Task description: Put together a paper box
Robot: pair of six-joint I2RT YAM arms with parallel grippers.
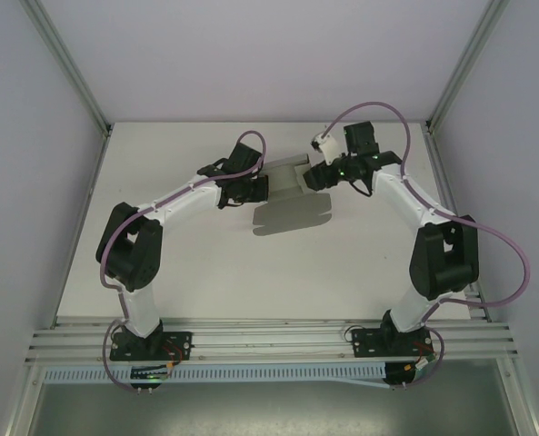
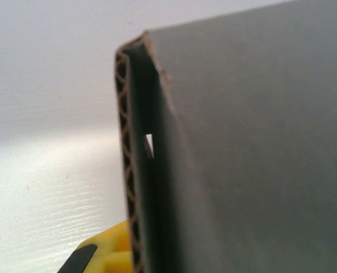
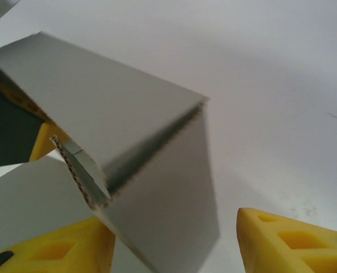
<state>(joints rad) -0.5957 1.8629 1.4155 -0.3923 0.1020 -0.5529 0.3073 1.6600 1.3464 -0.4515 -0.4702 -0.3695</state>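
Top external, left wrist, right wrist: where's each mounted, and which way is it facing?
Top external: above and behind the bases, looking down on the table; both arms, left end effector and right end effector at the paper box.
Left wrist: on the left arm, facing the box's corrugated edge close up; one yellow finger shows.
Right wrist: on the right arm, facing a folded flap over the table; both yellow fingers show.
Shared: both wrist views see the grey card, from opposite sides.
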